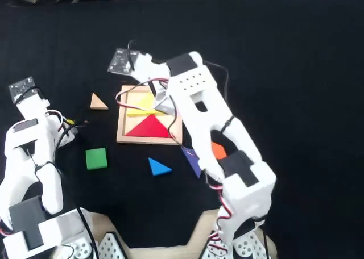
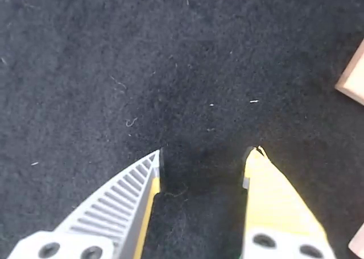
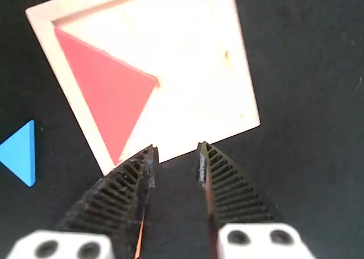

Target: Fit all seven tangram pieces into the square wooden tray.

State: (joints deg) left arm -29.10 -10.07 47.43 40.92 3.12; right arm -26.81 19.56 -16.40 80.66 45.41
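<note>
Two in, five left: the red triangle (image 1: 149, 128) and a yellow piece (image 1: 140, 104) lie in the wooden tray (image 1: 120, 125). The tan triangle (image 1: 98, 102), green square (image 1: 96, 158), blue triangle (image 1: 159, 167), purple piece (image 1: 192, 159) and orange piece (image 1: 218, 151) wait on the cloth (image 1: 284, 71). The right claw (image 3: 175, 157), at the tray's edge, and the left claw (image 2: 202, 159) both gape empty.

cloth (image 1: 296, 71): black, covered most of tabletop; fuzzy nap
lint flecks (image 2: 253, 101): pale, scattered on cloth
table edge (image 1: 165, 253): tan, bare at near side, past cloth

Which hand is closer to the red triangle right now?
Right. The right hand hangs at the tray edge beside the red triangle; the left hand is apart, over bare cloth.
</note>
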